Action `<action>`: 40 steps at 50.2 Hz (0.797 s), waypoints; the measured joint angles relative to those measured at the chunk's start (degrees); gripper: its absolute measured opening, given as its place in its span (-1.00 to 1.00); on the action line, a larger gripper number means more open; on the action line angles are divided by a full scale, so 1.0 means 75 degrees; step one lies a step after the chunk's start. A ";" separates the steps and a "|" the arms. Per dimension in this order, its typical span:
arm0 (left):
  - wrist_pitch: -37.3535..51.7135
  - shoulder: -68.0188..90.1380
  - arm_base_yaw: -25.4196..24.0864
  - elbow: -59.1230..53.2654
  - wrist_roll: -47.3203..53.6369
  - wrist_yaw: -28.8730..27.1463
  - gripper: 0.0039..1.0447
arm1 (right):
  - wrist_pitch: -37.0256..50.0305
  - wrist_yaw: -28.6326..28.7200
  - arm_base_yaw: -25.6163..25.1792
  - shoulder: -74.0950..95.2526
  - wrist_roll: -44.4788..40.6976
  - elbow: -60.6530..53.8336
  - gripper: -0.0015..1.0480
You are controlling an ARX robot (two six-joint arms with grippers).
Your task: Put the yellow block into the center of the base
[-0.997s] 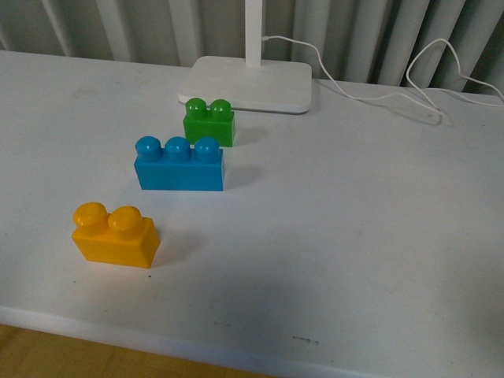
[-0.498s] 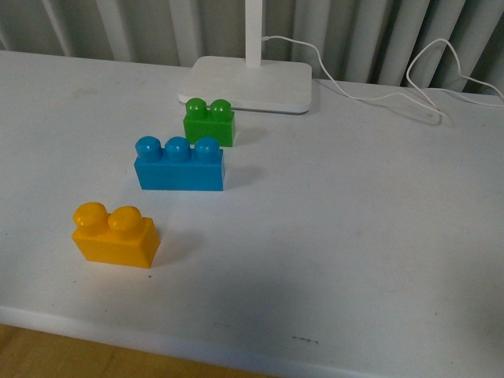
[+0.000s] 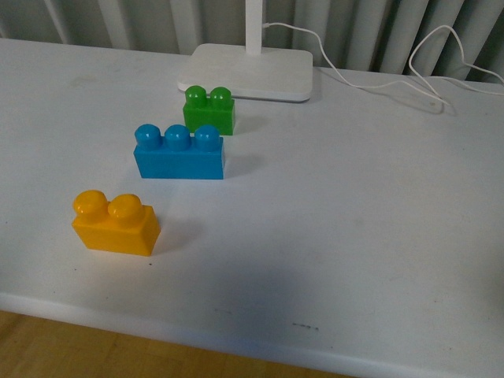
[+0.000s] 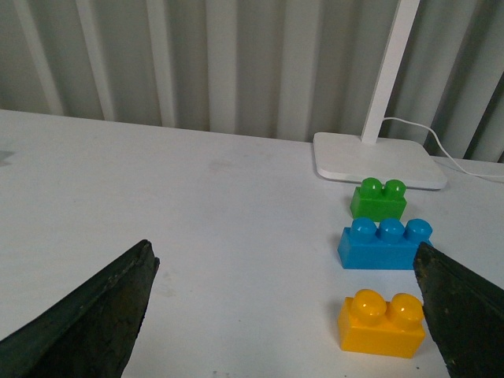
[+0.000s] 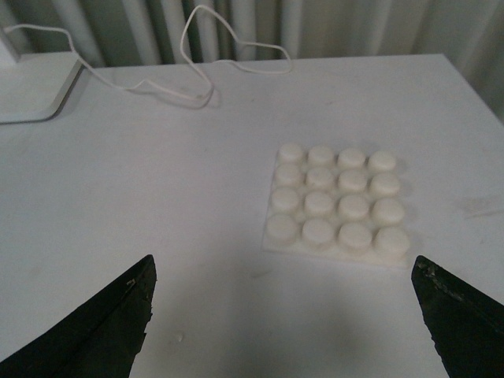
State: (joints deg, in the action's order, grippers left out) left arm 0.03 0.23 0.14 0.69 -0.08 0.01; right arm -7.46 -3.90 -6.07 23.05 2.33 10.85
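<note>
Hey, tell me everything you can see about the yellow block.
The yellow block is a yellow-orange brick of glossy plastic, by its look, with two rounded studs on top. It stands upright, studs up, on the white table near its front edge, nearer the robot than the blue brick and apart from it. Only the table touches it.

Blue brick, green brick, lamp

yellow block, white studded base.

One yellow block, blue brick, green brick, base, lamp, probably one cable
</note>
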 joint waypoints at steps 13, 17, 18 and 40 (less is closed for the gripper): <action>0.0000 0.0000 0.0000 0.0000 0.0000 -0.0003 0.89 | 0.0105 0.0300 -0.0682 0.3573 -0.0571 0.1813 0.82; 0.0000 0.0000 0.0000 0.0000 0.0000 0.0000 0.89 | 0.0096 0.0303 -0.0810 0.4718 -0.0839 0.2442 0.82; 0.0000 0.0000 0.0000 0.0000 0.0000 -0.0003 0.88 | 0.0087 0.0303 -0.0828 0.4873 -0.0857 0.2530 0.82; 0.0000 0.0000 0.0000 0.0000 0.0000 -0.0003 0.88 | -0.0242 -0.0032 -0.1212 0.9334 -0.1629 0.5251 0.82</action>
State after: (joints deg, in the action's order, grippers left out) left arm 0.03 0.23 0.14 0.69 -0.08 -0.01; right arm -9.28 -4.14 -15.16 93.06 -9.89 50.24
